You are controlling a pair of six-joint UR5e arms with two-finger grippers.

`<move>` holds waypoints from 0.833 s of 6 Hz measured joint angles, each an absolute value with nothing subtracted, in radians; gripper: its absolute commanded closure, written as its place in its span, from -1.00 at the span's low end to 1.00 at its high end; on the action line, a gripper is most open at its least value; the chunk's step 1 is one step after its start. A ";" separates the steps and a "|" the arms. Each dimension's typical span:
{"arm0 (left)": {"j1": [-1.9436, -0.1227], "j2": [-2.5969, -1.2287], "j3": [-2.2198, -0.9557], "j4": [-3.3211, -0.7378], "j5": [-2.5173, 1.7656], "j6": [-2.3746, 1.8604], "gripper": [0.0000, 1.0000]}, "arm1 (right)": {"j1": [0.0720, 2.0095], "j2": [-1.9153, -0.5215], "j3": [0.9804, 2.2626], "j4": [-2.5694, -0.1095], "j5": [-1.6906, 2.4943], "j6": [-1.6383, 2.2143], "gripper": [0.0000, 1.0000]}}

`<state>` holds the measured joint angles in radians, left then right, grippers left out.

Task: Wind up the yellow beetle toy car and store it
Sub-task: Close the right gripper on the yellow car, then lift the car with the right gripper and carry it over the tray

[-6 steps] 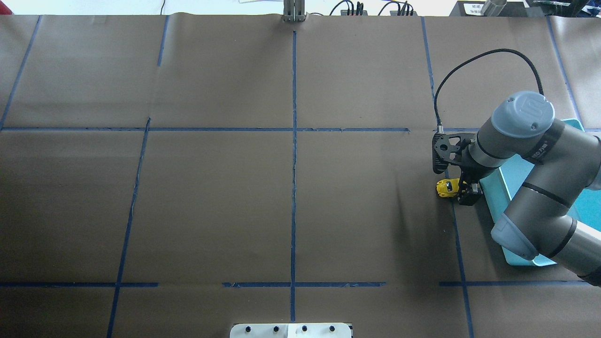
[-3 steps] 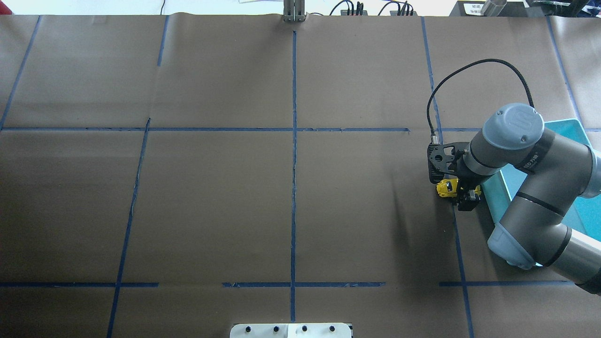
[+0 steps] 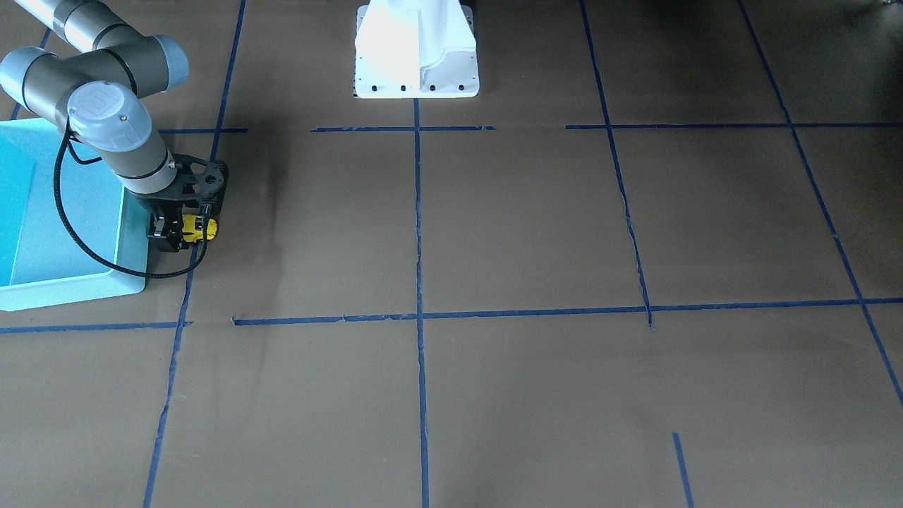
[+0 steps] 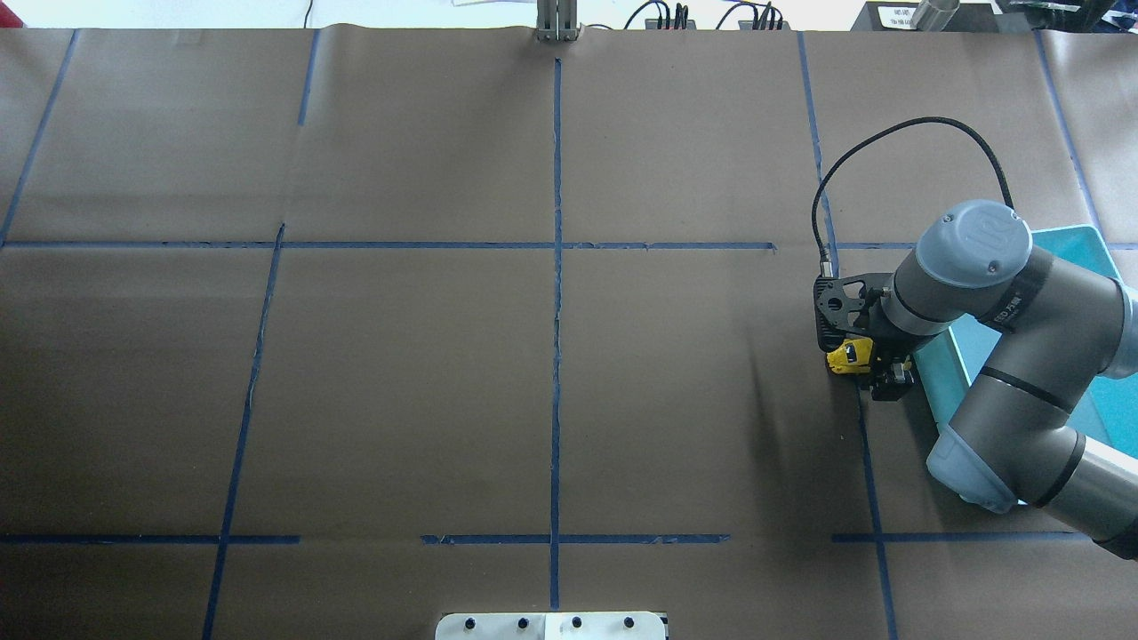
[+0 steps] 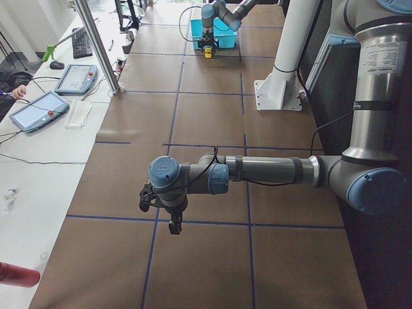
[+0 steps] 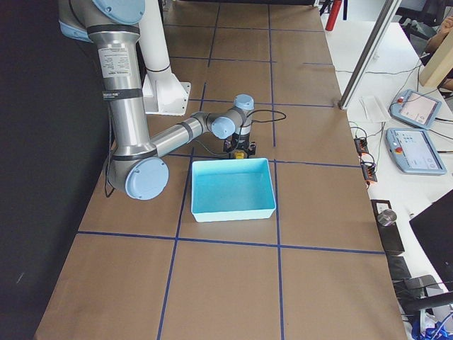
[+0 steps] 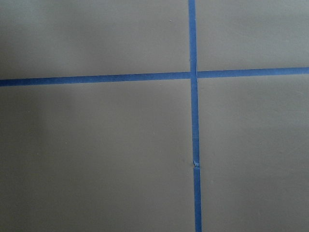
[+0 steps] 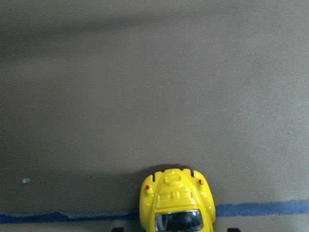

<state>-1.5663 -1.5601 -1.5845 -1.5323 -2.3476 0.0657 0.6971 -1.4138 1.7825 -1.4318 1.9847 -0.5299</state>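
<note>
The yellow beetle toy car (image 4: 849,355) sits on the brown paper table by a blue tape line, just left of the teal bin (image 4: 944,378). My right gripper (image 4: 874,364) is low over it, with a black finger on each side, just starting to close on the car. The car also shows in the front view (image 3: 193,226) and fills the bottom middle of the right wrist view (image 8: 176,203). My left gripper (image 5: 174,225) hangs above bare table far from the car. It shows only in the exterior left view, so I cannot tell if it is open or shut.
The teal bin (image 3: 70,286) lies right beside the car under my right forearm. A black cable (image 4: 889,142) loops from the right wrist. The white robot base (image 3: 416,49) stands at the table's middle edge. Blue tape lines (image 4: 556,267) cross the paper.
My right arm's wrist and elbow have shifted a little toward the near side. The car has stayed at about the same spot by the tape line.
</note>
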 measured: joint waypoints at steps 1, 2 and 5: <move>-1.566 -1.560 -1.585 -1.532 -2.350 0.067 -1.00 | 0.698 -1.414 1.782 -1.434 1.985 -0.531 1.00; -1.566 -1.560 -1.585 -1.532 -2.351 0.067 -1.00 | 0.705 -1.412 1.785 -1.439 1.988 -0.533 1.00; -1.566 -1.560 -1.587 -1.534 -2.353 0.067 -1.00 | 0.757 -1.342 2.020 -1.765 1.998 -0.535 1.00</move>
<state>-1.5662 -1.5601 -1.5874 -1.5339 -2.3527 0.0675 0.7567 -1.3424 2.0203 -1.7653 1.9981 -0.5347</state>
